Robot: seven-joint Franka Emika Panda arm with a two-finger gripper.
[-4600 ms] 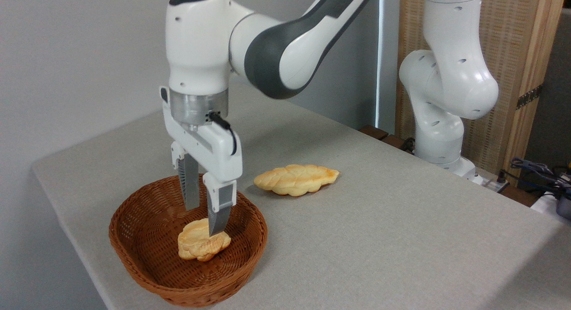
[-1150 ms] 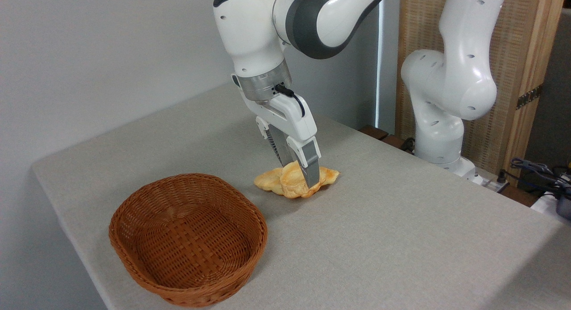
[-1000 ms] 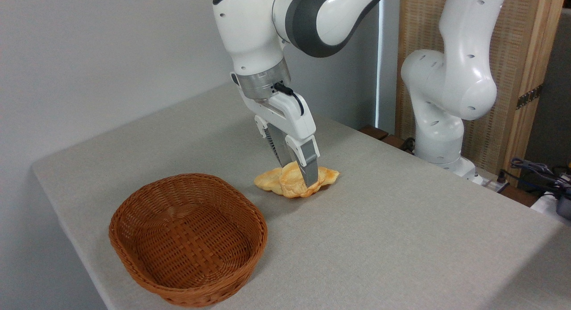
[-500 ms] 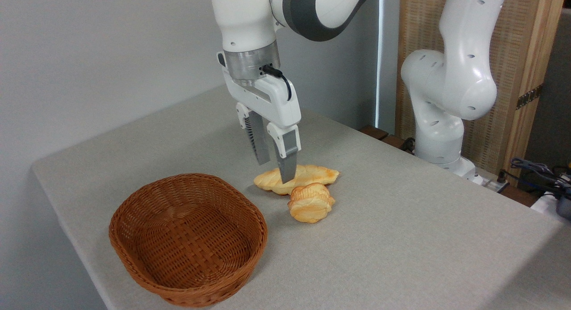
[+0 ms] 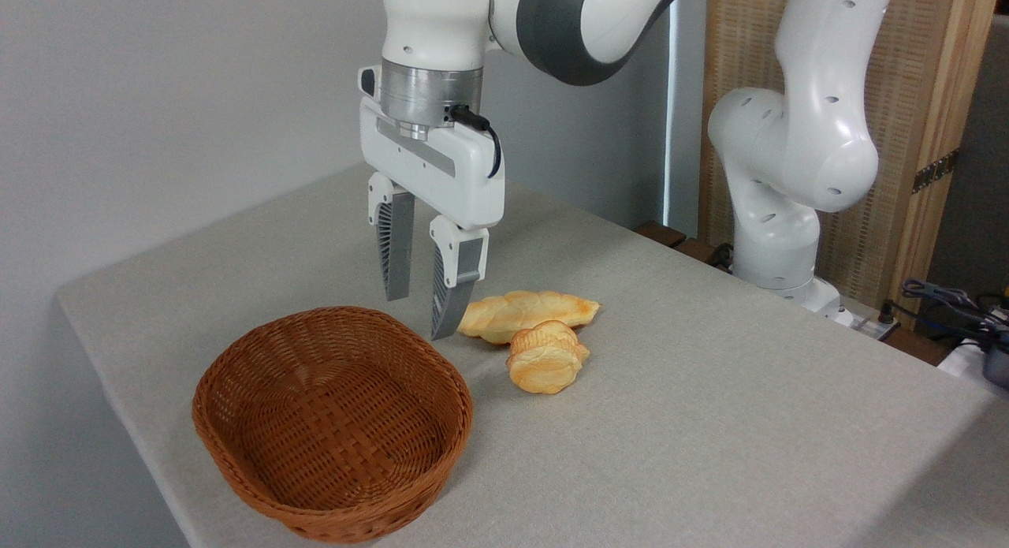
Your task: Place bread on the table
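We see the bread, a small lumpy golden bun, lying on the table, just in front of a longer braided loaf; the two look like they touch or nearly touch, we cannot tell which. Both sit right of the brown wicker basket, which stands near the table's front-left corner with nothing visible inside.

The gripper hangs in the air above the table, over the gap between the basket's back rim and the loaf's left end. Its fingers point almost straight down, with a slight tilt. The jaws stand apart and hold nothing; we see plain table between them. The nearer fingertip overlaps the left tip of the loaf in this view, but we cannot tell contact, and it looks raised off the surface.

The white hand body sits under a silver wrist ring with a black cable looping off its right side. Above that the wrist link goes straight up out of view, and a white-and-dark-grey elbow segment runs off to the upper right. The arm's base column stands at the table's far right edge, in front of a wooden panel. Some cables lie at far right.
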